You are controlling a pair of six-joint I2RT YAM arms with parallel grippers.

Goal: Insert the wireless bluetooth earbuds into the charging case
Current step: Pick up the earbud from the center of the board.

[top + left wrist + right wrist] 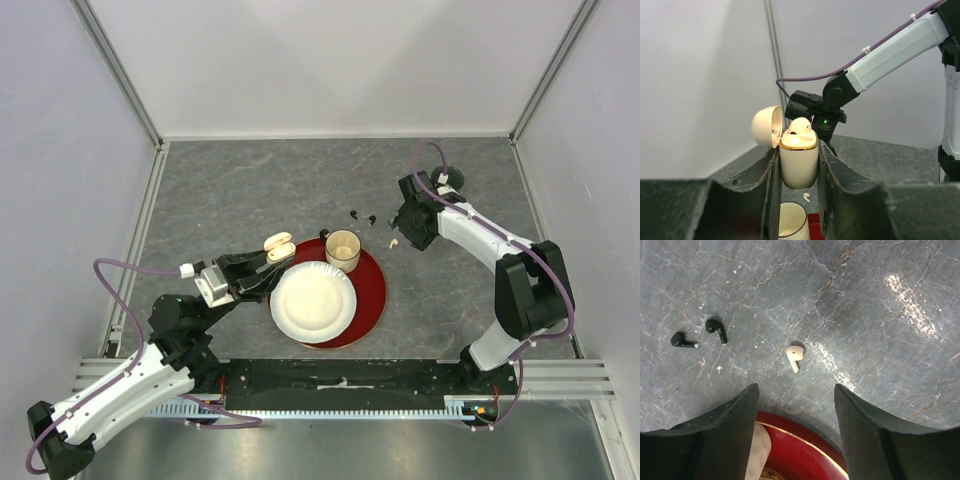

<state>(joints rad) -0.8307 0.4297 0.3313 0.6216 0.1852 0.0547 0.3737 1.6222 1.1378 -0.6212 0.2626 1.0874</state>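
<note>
Left fingers point(747, 205) pinch the charging case point(799, 165), lid open, beside the red plate point(372, 290). Right fingers point(720, 435), spread, hang over a white earbud point(794, 356) lying flat right of the tabletop's point(880, 315) centre, stem toward the plate.

Right pincer point(796, 390): free passage over the tabletop point(880, 315) ahead of the tips, one white earbud point(794, 358) lying in line with the gap. Two black earbuds point(716, 330) lie ahead, off to one side. Red tray point(810, 455) and cup point(760, 451) crowd beneath the fingers. Left pincer point(798, 150): gap filled by charging case point(799, 170).

Grey table point(230, 190): red plate point(372, 290), two black earbuds point(716, 330), white earbud point(794, 356).
</note>
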